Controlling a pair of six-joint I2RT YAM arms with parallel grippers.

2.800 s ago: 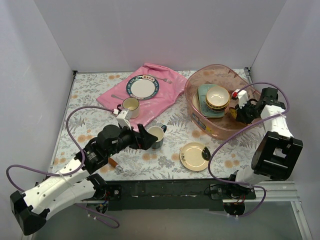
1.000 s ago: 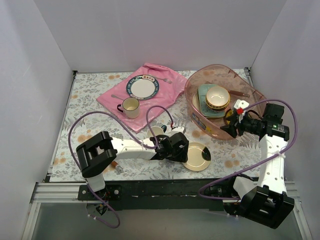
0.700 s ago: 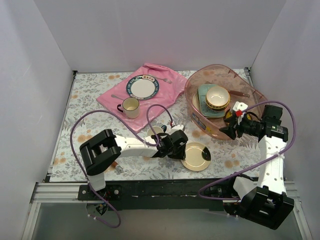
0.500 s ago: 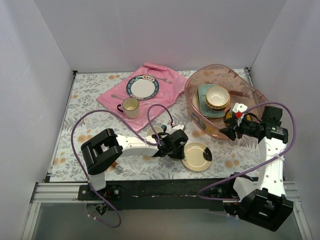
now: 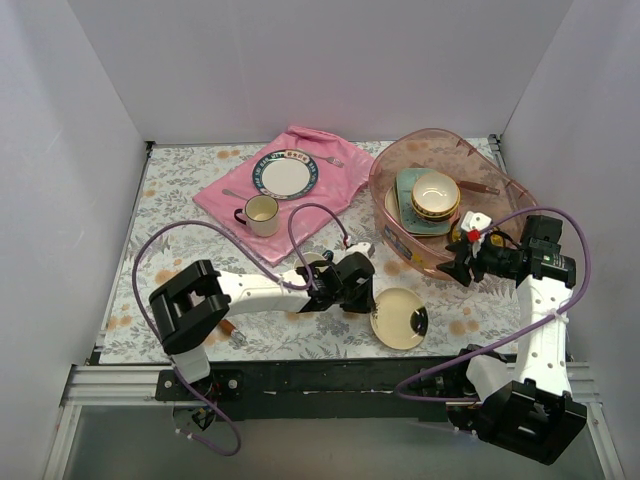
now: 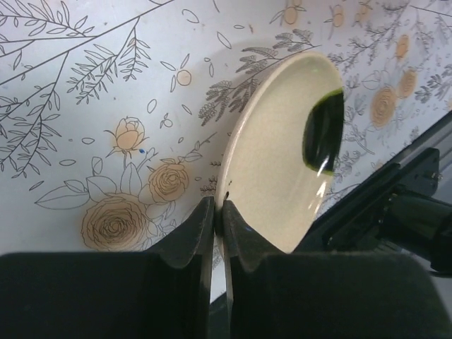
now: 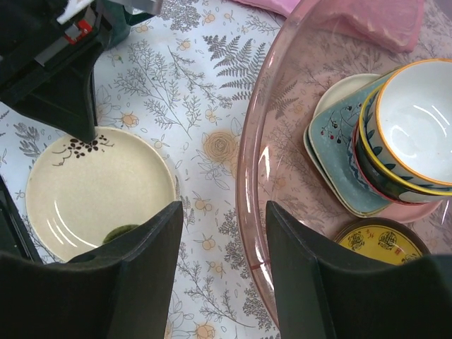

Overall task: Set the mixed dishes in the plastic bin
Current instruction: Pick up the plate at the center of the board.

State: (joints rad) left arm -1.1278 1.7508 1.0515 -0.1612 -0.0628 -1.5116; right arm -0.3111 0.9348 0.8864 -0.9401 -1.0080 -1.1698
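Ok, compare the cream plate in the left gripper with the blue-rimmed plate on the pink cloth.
The cream plate is cream all over with a dark green patch; the blue-rimmed plate has a patterned dark band round a white centre. The cream plate is pinched at its rim by the left gripper; the blue-rimmed plate lies untouched on the pink cloth. Both are round and both are outside the plastic bin.

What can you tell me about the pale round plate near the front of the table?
The plate is round, shallow, glossy cream, ceramic by its look, with a dark green blotch near one edge and tiny dark specks opposite. The left gripper is shut on its speckled rim. It lies outside the plastic bin, over the flowered table cover, apparently tilted.
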